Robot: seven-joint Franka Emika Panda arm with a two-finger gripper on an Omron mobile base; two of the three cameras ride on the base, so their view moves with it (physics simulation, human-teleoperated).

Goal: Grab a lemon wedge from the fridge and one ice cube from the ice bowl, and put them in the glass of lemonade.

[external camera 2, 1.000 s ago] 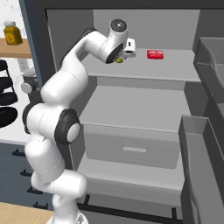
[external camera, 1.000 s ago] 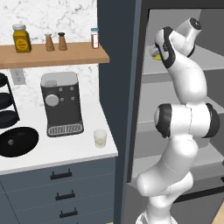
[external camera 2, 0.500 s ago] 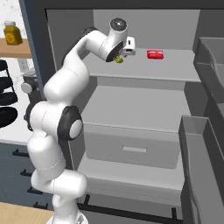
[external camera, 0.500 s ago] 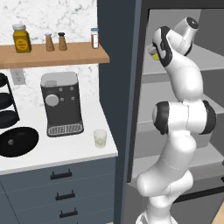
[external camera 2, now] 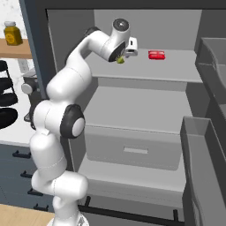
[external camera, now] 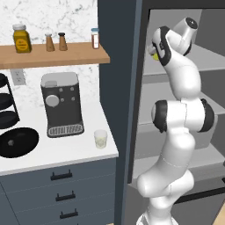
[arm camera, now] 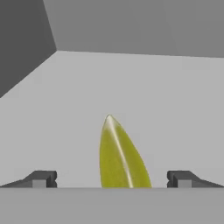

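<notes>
Yellow-green lemon wedge [arm camera: 120, 155] sits between my tool's [external camera 2: 122, 57] wide-apart fingertips [arm camera: 41, 178] at the fridge's [external camera 2: 145, 95] top shelf; I read it as not gripped yet. Ice cube untouched as I judge it; glass of lemonade [external camera: 100, 139] waits on the worktop [external camera: 66, 151], so 0 of 2 drops done.

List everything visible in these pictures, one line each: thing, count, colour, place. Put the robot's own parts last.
fridge: 1, grey, open, pale shelves inside.
lemon wedge: 1, yellow-green, at the top shelf, between the finger tips.
red item: 1, red, top shelf, right of the wedge.
glass of lemonade: 1, clear with pale yellow liquid, counter front edge.
ice bowl: 1, black, counter left.
coffee machine: 1, dark grey, counter back.
tiered rack: 1, black, left edge.
wooden shelf: 1, brown, on the wall.
jar: 1, amber, wooden shelf.
shakers: 2, brown, wooden shelf.
small bottle: 1, pale, red-banded, wooden shelf.
gripper: 1, dark tips apart, either side of the wedge.
</notes>
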